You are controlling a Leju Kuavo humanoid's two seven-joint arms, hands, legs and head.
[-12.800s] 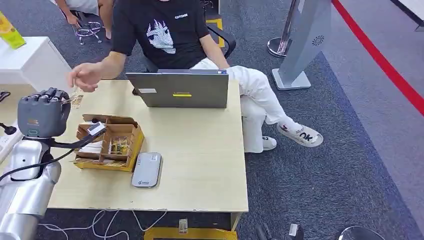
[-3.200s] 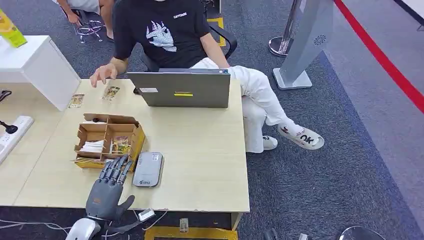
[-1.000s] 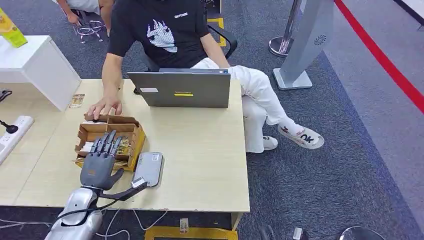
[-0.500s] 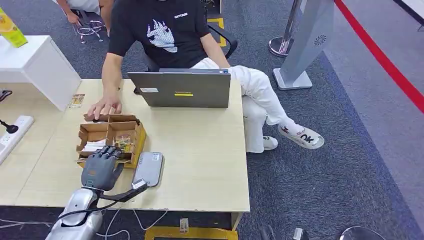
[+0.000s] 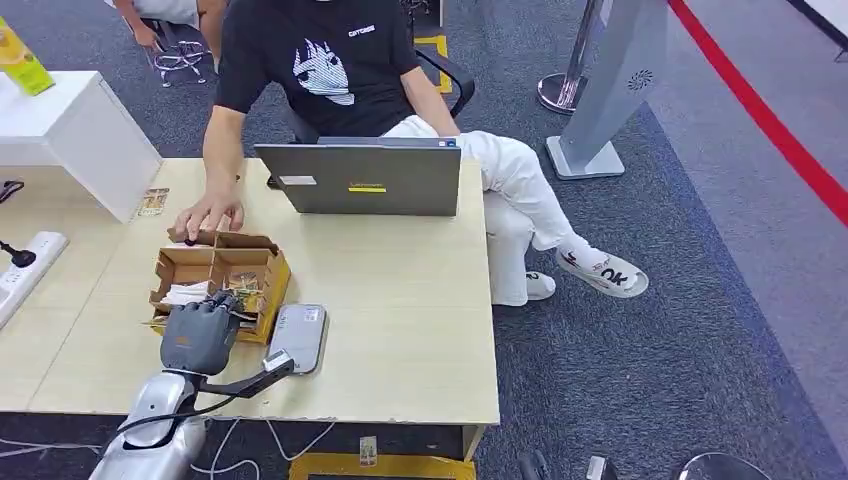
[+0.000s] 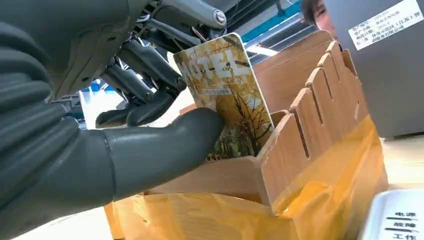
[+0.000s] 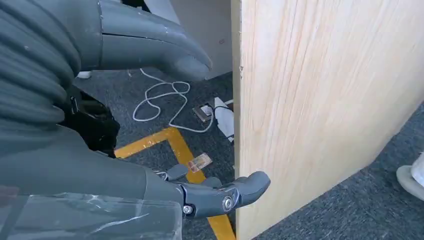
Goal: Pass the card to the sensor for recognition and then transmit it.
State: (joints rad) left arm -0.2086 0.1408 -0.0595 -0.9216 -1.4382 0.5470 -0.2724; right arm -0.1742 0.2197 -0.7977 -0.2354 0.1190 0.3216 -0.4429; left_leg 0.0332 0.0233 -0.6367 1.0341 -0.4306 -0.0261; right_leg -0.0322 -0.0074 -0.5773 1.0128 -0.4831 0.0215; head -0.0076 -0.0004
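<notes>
**Robot's left hand pinches card in cardboard box**

The robot's left hand (image 5: 200, 334) reaches over the near edge of a divided cardboard box (image 5: 262, 283) on a pale wooden table (image 5: 400, 310). In the left wrist view, the thumb (image 6: 165, 150) and the darker fingers (image 6: 150, 105) clamp a card (image 6: 231, 95) printed with yellow autumn trees. The card stands tilted in a compartment of the box, its lower end behind the notched cardboard wall. Just beside the box, on its right, a flat grey-and-white sensor (image 5: 297, 338) lies on the table.

Across the table a seated person in a black T-shirt rests a hand (image 5: 208, 214) on the far rim of the box, behind an open grey laptop (image 5: 360, 180). 1 more card (image 5: 153, 201) lies near the table's far left corner, beside a white cabinet (image 5: 70, 130).

The robot's right hand (image 7: 150, 125) hangs above the table's height, off its near edge, holding nothing, thumb and fingers apart. Under it lie dark carpet, a looped white cable (image 7: 160, 102) and yellow floor tape (image 7: 185, 155).
</notes>
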